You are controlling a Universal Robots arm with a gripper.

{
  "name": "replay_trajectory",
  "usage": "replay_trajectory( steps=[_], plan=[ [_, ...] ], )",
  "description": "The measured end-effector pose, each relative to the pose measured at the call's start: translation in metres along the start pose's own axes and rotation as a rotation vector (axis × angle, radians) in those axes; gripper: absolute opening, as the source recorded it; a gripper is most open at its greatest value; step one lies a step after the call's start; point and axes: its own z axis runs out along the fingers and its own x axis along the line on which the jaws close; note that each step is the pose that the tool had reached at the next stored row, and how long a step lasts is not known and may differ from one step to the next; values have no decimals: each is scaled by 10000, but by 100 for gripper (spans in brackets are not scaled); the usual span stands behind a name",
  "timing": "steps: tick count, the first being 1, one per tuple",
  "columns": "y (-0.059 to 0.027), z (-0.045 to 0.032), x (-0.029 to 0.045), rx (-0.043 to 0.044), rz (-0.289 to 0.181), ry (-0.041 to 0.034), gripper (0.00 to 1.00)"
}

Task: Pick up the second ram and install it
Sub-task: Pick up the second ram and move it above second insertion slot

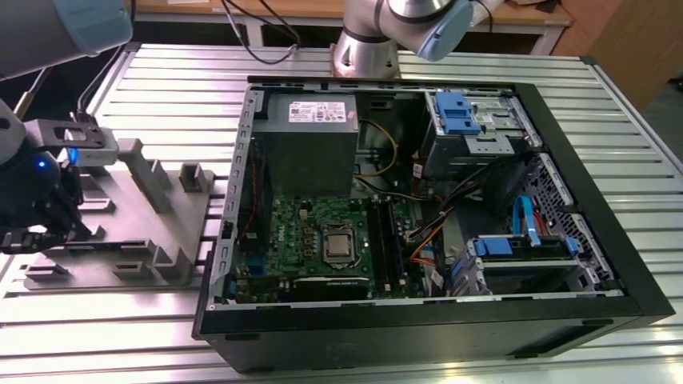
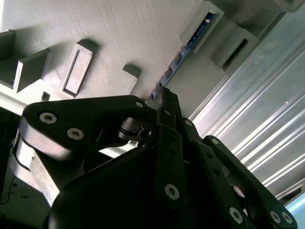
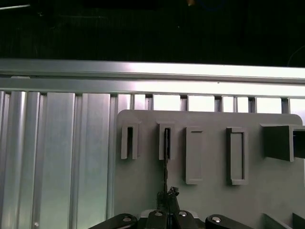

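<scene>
STEP: pick-up, install not begun | gripper [image 2: 163,95] clamped on the second ram [image 3: 167,162], which stands edge-on in a slot of the grey holder [image 1: 107,232] | at 9 o'clock of the computer case [image 1: 427,332], exterior view | NEXT: you want a straight pull along the slot, no twist

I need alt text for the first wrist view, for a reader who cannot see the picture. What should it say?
The gripper is closed on one end of the second ram, a thin dark stick seen edge-on whose other end sits in a slot of a grey holder plate. The plate lies on a ribbed metal table.
</scene>
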Motion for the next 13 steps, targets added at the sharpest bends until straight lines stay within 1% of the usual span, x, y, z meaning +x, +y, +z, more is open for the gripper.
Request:
replay_trajectory(
  steps=[7,13],
  plan=[
    [14,49,2,6,-2,-13,7],
    [26,69,0,10,-3,-14,7]
  ],
)
